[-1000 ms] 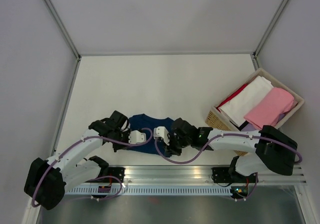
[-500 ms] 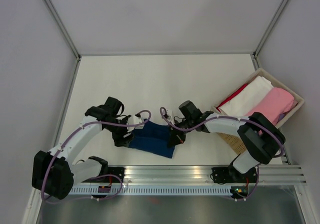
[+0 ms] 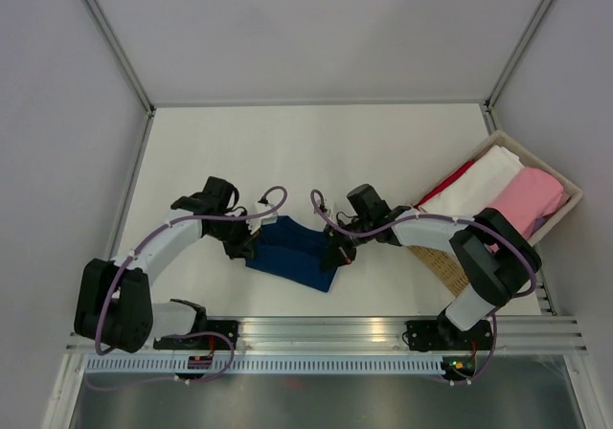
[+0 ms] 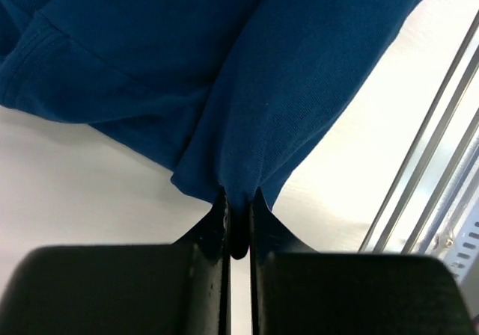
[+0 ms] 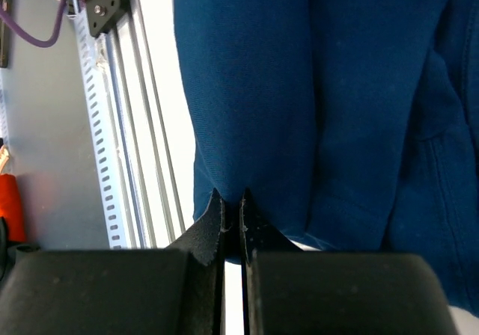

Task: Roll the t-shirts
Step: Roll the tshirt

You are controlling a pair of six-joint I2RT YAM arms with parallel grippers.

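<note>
Cloth is nipped in the left claw (image 4: 238, 200): its two black fingers (image 4: 217, 226) stand almost together with only a thin slit between them, and a puckered edge of the navy blue t-shirt (image 4: 284, 73) is caught at their tips. The right claw (image 5: 230, 200) is closed just as far, its tips biting a fold along the opposite edge of the same shirt, which fans out above it in smooth lengthwise folds. From the top camera the left claw (image 3: 244, 247) sits at the shirt's left end and the right claw (image 3: 337, 257) at its right end, both low over the cloth. The shirt (image 3: 292, 254) lies between them on the white surface (image 3: 316, 151) as a folded, slightly crumpled band, tilted so that its right end comes nearer the aluminium rail (image 3: 326, 331) at the front. To the right, well apart from the navy shirt, a wicker basket (image 3: 572, 191) holds folded shirts: a white t-shirt (image 3: 479, 185), a pink t-shirt (image 3: 525, 202) beside it and a red t-shirt (image 3: 450, 184) showing at the left edge of the white one. The right arm's forearm crosses over the basket's near corner.
</note>
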